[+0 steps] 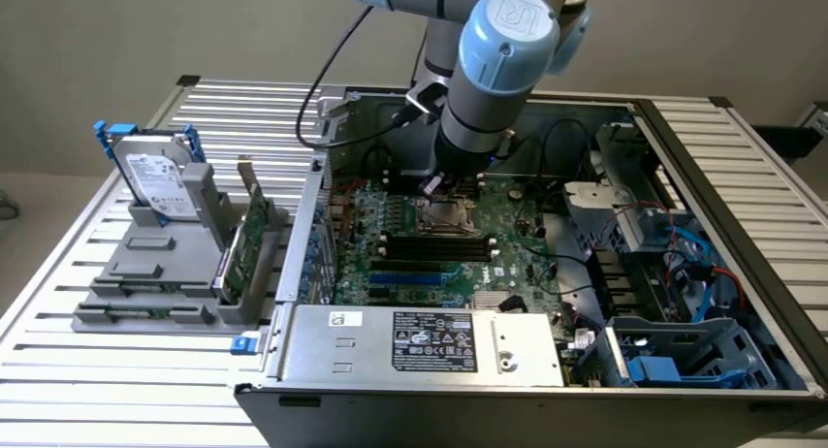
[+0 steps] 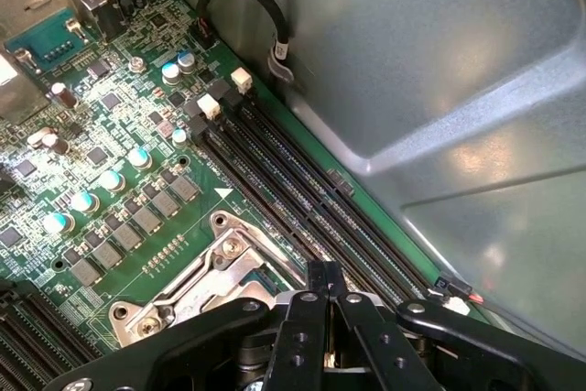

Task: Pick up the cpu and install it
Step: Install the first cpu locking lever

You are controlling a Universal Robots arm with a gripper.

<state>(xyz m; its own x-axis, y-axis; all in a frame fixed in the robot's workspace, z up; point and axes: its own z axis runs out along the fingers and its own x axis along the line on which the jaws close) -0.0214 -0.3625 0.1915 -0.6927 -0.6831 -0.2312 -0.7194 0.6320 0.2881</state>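
My gripper (image 1: 433, 184) hangs low inside the open computer case, just over the far edge of the square metal-framed socket (image 1: 448, 214) on the green motherboard (image 1: 518, 259). In the wrist view its black fingers (image 2: 307, 322) stand pressed together above the socket's silver frame (image 2: 206, 286), with only a thin pale sliver between them. What that sliver is I cannot tell. The cpu is hidden in the wrist view; the gripper covers part of the socket there.
Black memory slots (image 2: 302, 194) run beside the socket, close to the grey case wall (image 2: 439, 89). A power supply (image 1: 433, 343) lies at the case's front. Outside the case, on the exterior view's left, a grey rack (image 1: 162, 273) holds a hard drive (image 1: 158, 184) and a card.
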